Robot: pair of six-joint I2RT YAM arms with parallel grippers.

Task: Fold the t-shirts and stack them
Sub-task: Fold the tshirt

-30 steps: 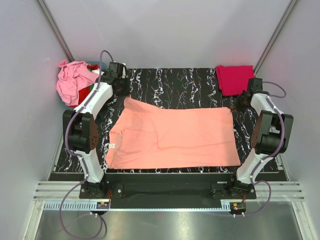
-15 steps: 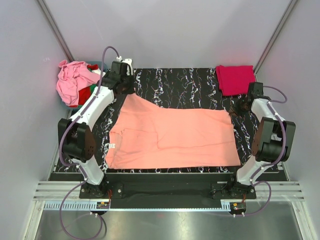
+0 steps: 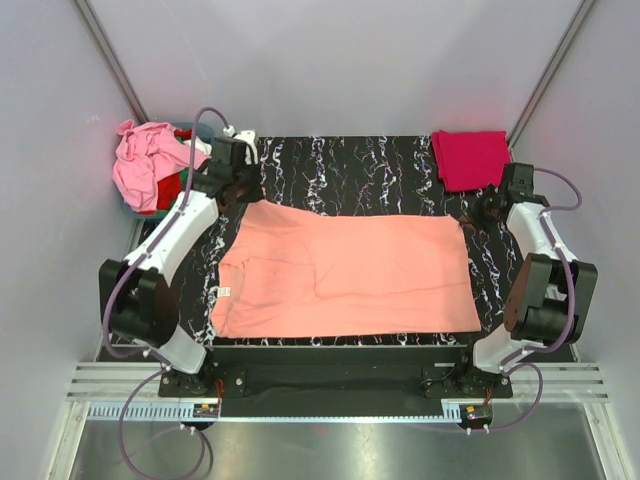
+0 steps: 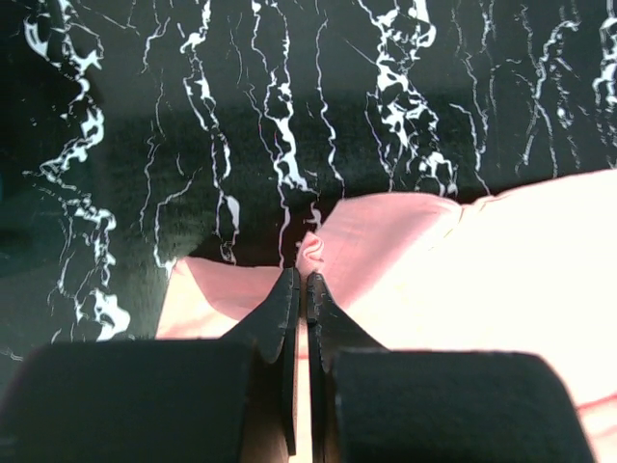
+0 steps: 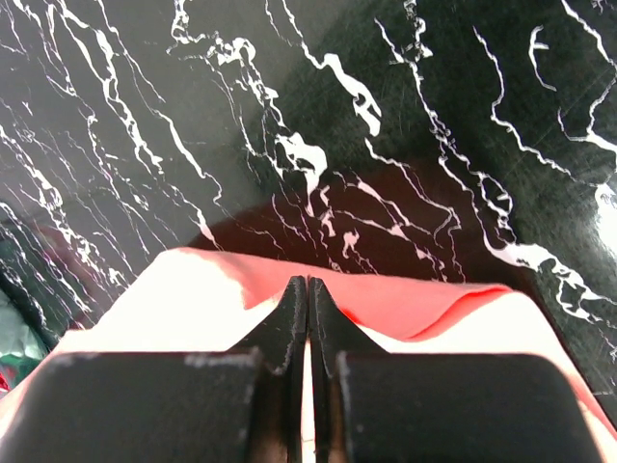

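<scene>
A salmon-orange t-shirt (image 3: 345, 270) lies spread across the black marbled table (image 3: 350, 165). My left gripper (image 3: 243, 192) is shut on its far left corner; the left wrist view shows the cloth (image 4: 386, 241) pinched between the fingertips (image 4: 287, 294). My right gripper (image 3: 478, 212) is shut on the far right corner; the right wrist view shows the shirt edge (image 5: 424, 299) held at the fingertips (image 5: 294, 294). A folded crimson-pink t-shirt (image 3: 469, 157) lies at the far right corner. A heap of light pink, red and green shirts (image 3: 150, 165) sits at the far left.
The heap of shirts rests in a teal tub (image 3: 182, 130) on the table's far left corner. Grey walls close in on both sides and at the back. The table's front edge (image 3: 340, 345) runs just below the shirt's near hem.
My left gripper has risen a little with the shirt's far left corner, which now is held higher. My right gripper has shifted slightly outward to the far right.
</scene>
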